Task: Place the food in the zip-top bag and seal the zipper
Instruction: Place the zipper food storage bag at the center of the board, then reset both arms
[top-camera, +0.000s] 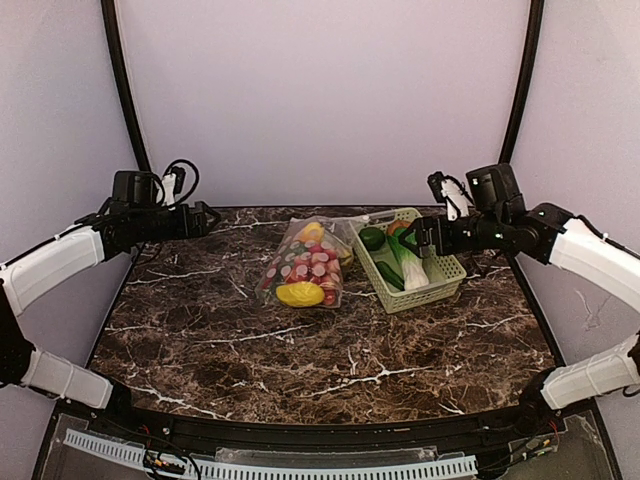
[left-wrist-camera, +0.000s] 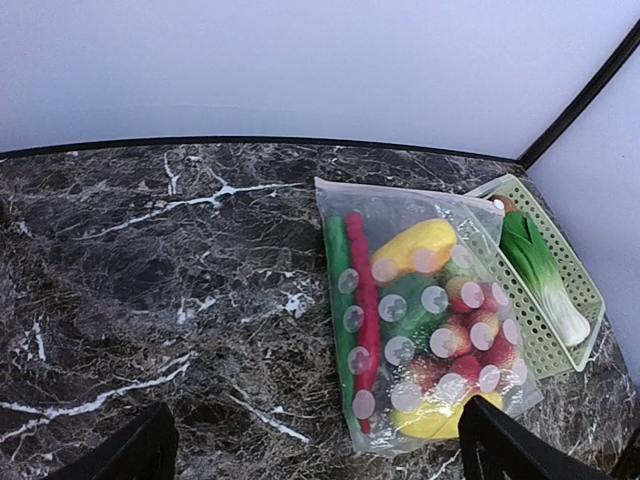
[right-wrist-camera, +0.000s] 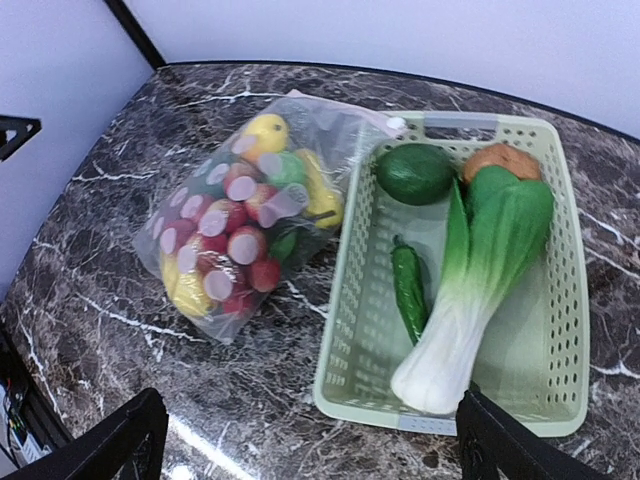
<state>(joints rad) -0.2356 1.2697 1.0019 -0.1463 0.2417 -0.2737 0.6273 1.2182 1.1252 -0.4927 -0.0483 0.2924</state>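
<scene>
Two grippers are hanging with jaws spread, gripping nothing: left gripper (top-camera: 210, 218), right gripper (top-camera: 407, 238). The zip-top bag (top-camera: 303, 263) is lying just beside the basket (right-wrist-camera: 335, 330), holding yellow corn (left-wrist-camera: 415, 247), while bok choy (right-wrist-camera: 480, 270) is lying inside the basket.

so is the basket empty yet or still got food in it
Not empty: the basket holds a bok choy, a round dark green piece, a slim green one and an orange piece.

Bright, even light, sharp focus, faint sheen on the tabletop (top-camera: 300, 350).
</scene>
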